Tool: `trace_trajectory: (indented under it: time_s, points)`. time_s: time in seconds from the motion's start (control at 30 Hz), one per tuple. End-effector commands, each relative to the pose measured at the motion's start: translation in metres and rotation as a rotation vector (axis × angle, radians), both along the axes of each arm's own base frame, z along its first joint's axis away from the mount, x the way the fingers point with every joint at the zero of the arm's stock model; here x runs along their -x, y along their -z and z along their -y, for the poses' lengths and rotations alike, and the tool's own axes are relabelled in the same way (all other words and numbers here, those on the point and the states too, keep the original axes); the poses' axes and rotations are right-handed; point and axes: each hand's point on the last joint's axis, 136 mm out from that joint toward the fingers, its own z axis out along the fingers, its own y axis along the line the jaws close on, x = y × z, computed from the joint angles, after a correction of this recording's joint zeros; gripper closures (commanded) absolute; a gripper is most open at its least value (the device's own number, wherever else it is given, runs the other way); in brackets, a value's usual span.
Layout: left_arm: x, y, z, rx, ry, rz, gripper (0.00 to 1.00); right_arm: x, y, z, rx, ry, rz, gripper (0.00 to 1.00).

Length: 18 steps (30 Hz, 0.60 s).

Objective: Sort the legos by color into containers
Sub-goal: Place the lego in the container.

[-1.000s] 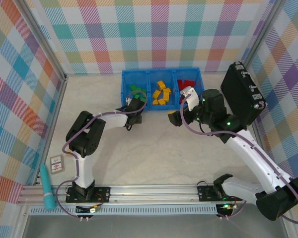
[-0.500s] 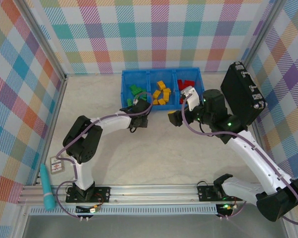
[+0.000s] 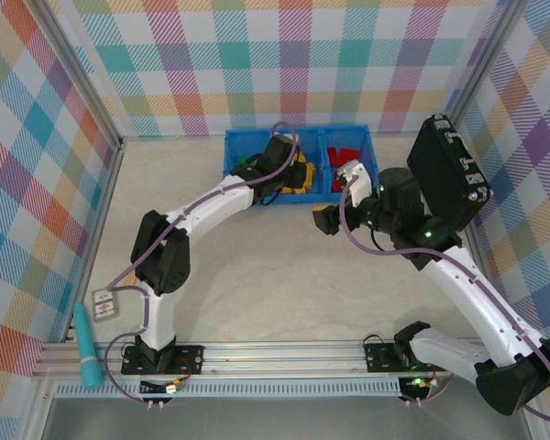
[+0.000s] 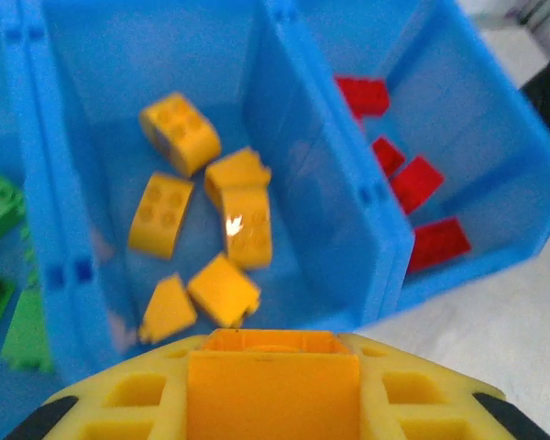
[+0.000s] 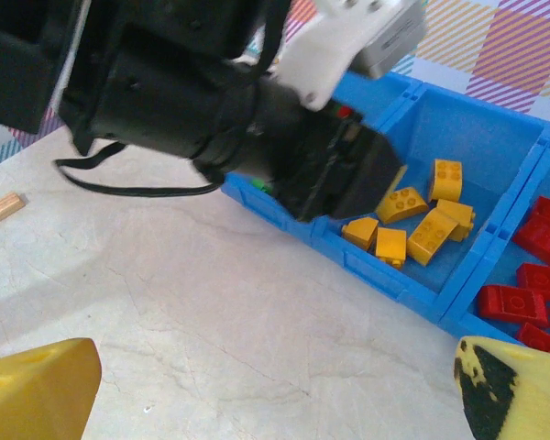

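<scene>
Overhead view: a blue tray (image 3: 247, 136) with three joined compartments sits at the upper centre of the frame, on a pale marbled worktop (image 3: 257, 275). The left arm reaches up from the bottom left, and the left end effector (image 3: 289, 174) hangs over the tray's middle compartment. The right end effector (image 3: 325, 218) is just below and right of the tray, over bare worktop. A black case (image 3: 449, 179) stands tilted at the right edge, and a small card (image 3: 103, 304) lies at the lower left.

Left wrist view: the left end effector (image 4: 273, 401) is at the bottom centre, its yellow fingers (image 4: 128, 403) pressed against an orange-yellow brick (image 4: 273, 374) pinched between them. Above it, the middle compartment holds loose yellow bricks (image 4: 247, 229). Red bricks (image 4: 417, 183) lie in the compartment at the right of the frame, and green bricks (image 4: 0, 206) in the one at the left edge.

Right wrist view: the right end effector (image 5: 275, 394) is spread wide, with one yellow fingertip (image 5: 37, 385) at the lower left corner and the other at the lower right, nothing between them. The left arm's black wrist fills the upper centre, over the tray. A small wooden block (image 5: 0, 209) lies at the left edge.
</scene>
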Motion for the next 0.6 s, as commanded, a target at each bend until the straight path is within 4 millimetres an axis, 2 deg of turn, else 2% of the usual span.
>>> trace_trajectory:
  time_s: [0.0, 0.2, 0.3, 0.47, 0.57]
  points:
    - [-0.025, 0.012, 0.014, -0.016, -0.003, 0.035, 0.76, 0.000, 0.002, -0.005, -0.007, -0.023, -0.003, 0.01]
    - [-0.066, 0.029, 0.022, -0.082, -0.081, 0.089, 0.76, 0.001, 0.008, -0.003, -0.001, -0.014, -0.004, 0.01]
    - [-0.081, 0.034, 0.025, -0.073, -0.105, 0.098, 0.71, 0.001, 0.009, -0.002, 0.002, -0.010, -0.007, 0.01]
    - [-0.088, 0.043, 0.031, -0.065, -0.113, 0.065, 0.54, 0.001, 0.008, 0.000, 0.006, -0.001, -0.004, 0.01]
    - [-0.087, 0.041, 0.028, -0.072, -0.120, 0.069, 0.47, 0.001, 0.008, 0.001, 0.007, 0.004, -0.001, 0.01]
